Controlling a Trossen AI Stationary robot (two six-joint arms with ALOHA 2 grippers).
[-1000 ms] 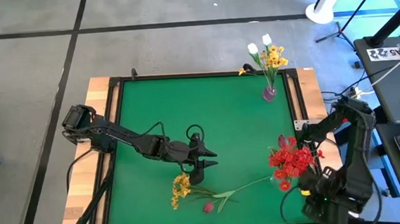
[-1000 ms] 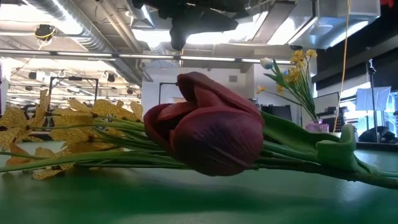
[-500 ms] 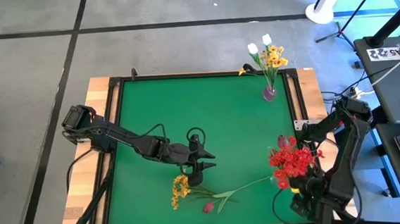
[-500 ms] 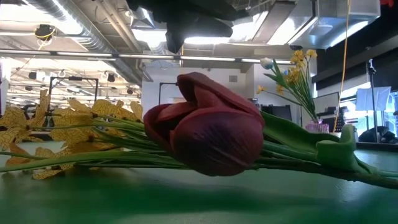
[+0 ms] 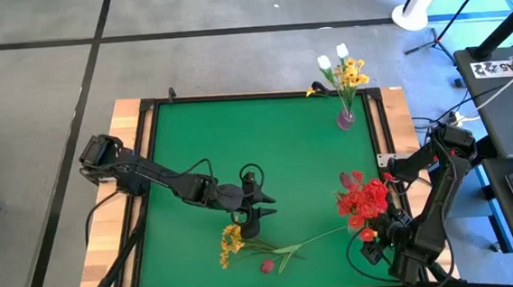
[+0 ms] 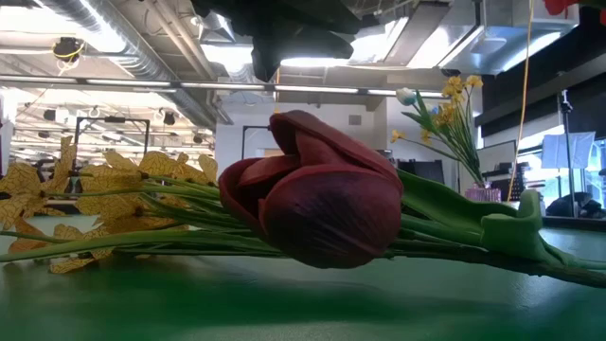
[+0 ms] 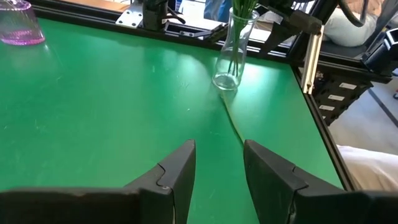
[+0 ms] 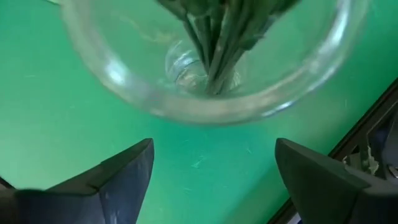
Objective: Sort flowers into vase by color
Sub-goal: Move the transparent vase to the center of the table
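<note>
My right gripper stands wide beside the clear vase of red flowers, holding nothing. My left gripper, half open and empty, hovers above the yellow spray on the bench, ready for sorting.

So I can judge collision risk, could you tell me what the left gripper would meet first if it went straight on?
Probably the clear vase ahead of the left gripper; bare green mat lies between, though depth is unclear.
</note>
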